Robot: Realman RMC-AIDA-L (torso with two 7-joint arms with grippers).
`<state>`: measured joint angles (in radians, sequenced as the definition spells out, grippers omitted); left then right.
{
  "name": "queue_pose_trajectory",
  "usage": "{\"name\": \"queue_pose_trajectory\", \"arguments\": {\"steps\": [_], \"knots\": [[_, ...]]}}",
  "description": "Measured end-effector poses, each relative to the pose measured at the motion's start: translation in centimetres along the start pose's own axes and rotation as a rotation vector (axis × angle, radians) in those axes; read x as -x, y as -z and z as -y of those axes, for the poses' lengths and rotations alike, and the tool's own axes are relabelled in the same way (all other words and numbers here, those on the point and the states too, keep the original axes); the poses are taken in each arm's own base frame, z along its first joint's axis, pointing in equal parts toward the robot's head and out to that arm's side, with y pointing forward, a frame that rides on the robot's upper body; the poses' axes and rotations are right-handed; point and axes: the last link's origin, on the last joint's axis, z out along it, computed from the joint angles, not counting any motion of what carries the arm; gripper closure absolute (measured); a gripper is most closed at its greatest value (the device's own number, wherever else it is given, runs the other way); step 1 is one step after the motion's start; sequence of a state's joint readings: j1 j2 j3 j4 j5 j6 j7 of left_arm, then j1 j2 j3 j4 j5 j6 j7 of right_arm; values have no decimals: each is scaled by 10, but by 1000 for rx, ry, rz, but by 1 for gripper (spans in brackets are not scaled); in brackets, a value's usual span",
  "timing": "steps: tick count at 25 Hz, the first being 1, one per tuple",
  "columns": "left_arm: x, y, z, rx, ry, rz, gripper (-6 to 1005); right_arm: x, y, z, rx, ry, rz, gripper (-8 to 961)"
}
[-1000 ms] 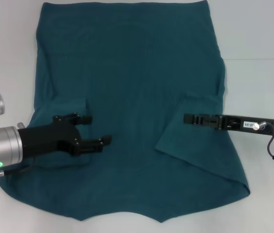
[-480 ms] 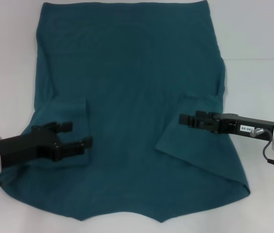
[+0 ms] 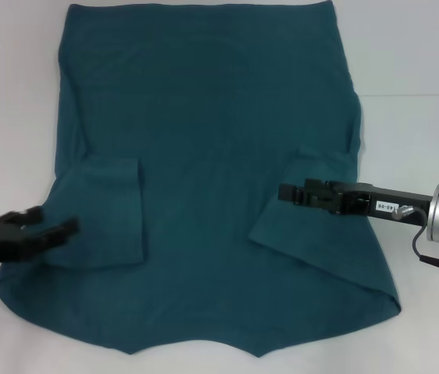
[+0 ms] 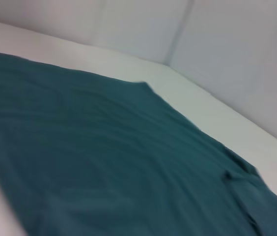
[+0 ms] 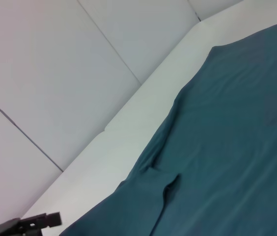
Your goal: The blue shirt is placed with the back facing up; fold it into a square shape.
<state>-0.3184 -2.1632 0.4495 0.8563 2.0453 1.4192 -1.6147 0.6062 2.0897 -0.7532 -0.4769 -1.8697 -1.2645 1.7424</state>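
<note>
The blue shirt (image 3: 212, 140) lies flat on the white table, plain side up, with both short sleeves folded inward onto the body. It also shows in the left wrist view (image 4: 104, 157) and the right wrist view (image 5: 236, 147). My left gripper (image 3: 50, 223) is open and blurred at the shirt's left edge, beside the folded left sleeve (image 3: 107, 210), holding nothing. It shows far off in the right wrist view as well (image 5: 38, 221). My right gripper (image 3: 284, 192) reaches in from the right, just above the folded right sleeve (image 3: 313, 226).
The white table (image 3: 414, 54) shows around the shirt on both sides and in front. Pale wall panels (image 5: 55, 73) rise behind the table's far edge.
My left arm has pulled back to the left, off the folded sleeve and toward the shirt's edge. The right gripper has crept slightly left and higher. The shirt has not moved.
</note>
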Motion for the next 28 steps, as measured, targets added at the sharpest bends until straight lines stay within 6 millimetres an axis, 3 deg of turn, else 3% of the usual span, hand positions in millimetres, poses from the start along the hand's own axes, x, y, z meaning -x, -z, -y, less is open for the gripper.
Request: {"name": "queue_pose_trajectory", "arguments": {"steps": [13, 28], "knots": [[26, 40, 19, -141, 145, 0, 125, 0, -2, -1, 4, 4, -5, 44], [43, 40, 18, -141, 163, 82, 124, 4, -3, 0, -5, 22, -2, 53]]}}
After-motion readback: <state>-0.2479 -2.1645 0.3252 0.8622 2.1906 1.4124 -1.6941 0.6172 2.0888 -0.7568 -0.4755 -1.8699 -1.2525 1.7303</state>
